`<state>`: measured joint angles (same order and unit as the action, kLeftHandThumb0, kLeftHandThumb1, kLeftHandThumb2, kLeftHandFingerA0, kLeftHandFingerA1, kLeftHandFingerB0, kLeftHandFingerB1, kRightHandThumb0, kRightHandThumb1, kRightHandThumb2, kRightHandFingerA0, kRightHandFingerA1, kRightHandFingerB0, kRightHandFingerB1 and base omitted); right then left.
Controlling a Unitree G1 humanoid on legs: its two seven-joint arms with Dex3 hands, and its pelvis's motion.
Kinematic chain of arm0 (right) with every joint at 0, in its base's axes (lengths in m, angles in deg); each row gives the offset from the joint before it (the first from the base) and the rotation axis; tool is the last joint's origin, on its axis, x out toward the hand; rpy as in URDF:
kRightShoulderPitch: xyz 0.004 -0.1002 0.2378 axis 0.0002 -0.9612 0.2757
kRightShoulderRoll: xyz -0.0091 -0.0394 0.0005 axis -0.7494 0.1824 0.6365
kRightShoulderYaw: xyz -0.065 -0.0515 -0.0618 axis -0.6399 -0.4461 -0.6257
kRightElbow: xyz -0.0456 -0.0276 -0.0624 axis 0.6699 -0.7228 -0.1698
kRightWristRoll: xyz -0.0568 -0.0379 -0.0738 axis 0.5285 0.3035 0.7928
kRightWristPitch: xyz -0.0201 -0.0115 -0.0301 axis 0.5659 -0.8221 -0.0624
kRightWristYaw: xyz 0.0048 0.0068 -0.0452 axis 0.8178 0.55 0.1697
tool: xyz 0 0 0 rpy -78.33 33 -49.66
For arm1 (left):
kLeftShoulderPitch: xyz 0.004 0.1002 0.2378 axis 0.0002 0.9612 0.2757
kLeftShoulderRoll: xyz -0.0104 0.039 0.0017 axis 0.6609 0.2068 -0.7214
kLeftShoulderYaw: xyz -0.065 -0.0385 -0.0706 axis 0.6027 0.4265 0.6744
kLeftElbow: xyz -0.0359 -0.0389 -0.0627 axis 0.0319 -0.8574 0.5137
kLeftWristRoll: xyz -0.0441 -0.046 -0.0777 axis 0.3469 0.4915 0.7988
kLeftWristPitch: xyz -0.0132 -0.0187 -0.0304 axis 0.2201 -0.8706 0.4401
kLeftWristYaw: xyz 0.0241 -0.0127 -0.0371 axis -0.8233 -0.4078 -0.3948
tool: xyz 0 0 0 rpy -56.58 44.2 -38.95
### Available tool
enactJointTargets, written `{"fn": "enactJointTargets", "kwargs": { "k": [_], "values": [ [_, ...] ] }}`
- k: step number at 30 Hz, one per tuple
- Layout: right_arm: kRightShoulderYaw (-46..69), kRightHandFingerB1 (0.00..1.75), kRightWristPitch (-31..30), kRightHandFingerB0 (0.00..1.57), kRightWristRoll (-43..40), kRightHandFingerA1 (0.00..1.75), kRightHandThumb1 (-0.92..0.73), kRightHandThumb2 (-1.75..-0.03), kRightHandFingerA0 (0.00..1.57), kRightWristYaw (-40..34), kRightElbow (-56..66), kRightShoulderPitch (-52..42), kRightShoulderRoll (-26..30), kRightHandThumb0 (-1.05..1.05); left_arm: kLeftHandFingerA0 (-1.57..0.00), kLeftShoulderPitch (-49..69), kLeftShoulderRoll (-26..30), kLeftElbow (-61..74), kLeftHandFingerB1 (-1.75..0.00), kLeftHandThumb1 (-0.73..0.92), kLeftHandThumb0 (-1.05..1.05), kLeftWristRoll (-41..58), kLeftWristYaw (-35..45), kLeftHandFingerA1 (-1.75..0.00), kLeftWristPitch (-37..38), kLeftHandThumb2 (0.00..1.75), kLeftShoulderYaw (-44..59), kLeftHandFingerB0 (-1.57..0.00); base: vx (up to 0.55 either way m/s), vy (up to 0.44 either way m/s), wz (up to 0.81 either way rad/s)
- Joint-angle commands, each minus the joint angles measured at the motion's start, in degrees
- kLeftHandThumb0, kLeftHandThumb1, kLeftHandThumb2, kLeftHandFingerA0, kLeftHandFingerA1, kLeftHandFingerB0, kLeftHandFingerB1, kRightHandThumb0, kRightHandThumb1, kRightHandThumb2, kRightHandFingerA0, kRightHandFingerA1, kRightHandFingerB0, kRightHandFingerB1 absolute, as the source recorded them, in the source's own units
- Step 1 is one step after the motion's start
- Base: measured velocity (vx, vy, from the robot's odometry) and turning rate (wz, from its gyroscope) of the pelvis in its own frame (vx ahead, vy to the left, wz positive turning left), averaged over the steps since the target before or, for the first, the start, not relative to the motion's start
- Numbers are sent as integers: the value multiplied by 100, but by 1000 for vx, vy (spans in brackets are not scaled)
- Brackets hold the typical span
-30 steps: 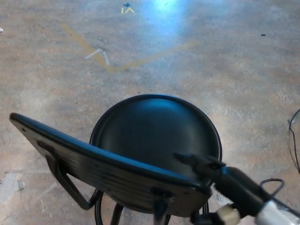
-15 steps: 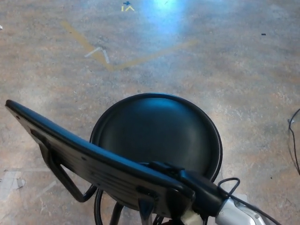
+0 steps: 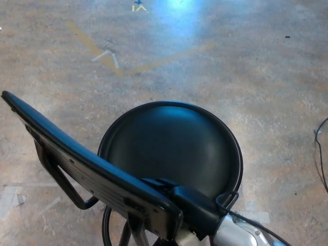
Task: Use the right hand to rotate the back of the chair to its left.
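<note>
Fingers of the right hand (image 3: 192,207) lie along the right end of the chair's backrest (image 3: 87,164) — black on black, so their spread cannot be told; the hand is pressed against the backrest's top edge near its corner. Its silver wrist and a thin black wire loop show at the bottom edge of the head view.

One chair (image 3: 171,148) stands in the lower middle of the picture, with one round black seat and one flat backrest. The backrest runs as a slanted bar from the far left edge, high, down to the lower middle, where the hand meets it; its left tip reaches the picture's border. A bent black bracket joins it to the frame below the seat.

All round the seat the concrete floor (image 3: 230,61) is bare and open, widest ahead and to the right. Yellowish tape lines (image 3: 128,69) cross it far ahead, with one small marker (image 3: 138,7) at the top edge. A dark cable (image 3: 322,154) curves in at the right edge — well apart from the seat.
</note>
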<state>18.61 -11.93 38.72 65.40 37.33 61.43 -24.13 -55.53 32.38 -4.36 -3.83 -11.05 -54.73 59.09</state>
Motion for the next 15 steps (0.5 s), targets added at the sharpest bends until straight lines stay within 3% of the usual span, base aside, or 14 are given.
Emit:
{"fn": "enactJointTargets", "kwargs": {
  "k": [1, 6, 7, 15],
  "values": [
    [-67, 28, -112, 0, 88, 26, -66, -65, 0, -89, -210, 126, -205, -105, -37, 65, 38, -25, -53, 70, -50, 25, 63, -56, -41, 102, 13, -35, 0, 0, 0],
    [-128, 25, -92, 0, 98, 24, -67, -65, 0, -85, -415, 290, -395, -105, -37, 66, 37, -19, -54, 68, -48, 109, 64, -57, -61, 102, 103, -36, 0, 0, 0],
    [-152, 47, -111, 0, 143, 47, -63, -107, 0, -118, -434, 333, -424, -90, -37, 73, 41, -20, -54, 69, -49, 80, 75, -57, -50, 102, 83, -36, 0, 0, 0],
    [-267, 42, -91, 0, 275, 40, -73, -111, 0, -361, -852, 679, -648, -99, -36, 78, 48, -37, -54, 70, -51, 22, 68, -56, -47, 102, 51, -36, 0, 0, 0]
  ]
}}
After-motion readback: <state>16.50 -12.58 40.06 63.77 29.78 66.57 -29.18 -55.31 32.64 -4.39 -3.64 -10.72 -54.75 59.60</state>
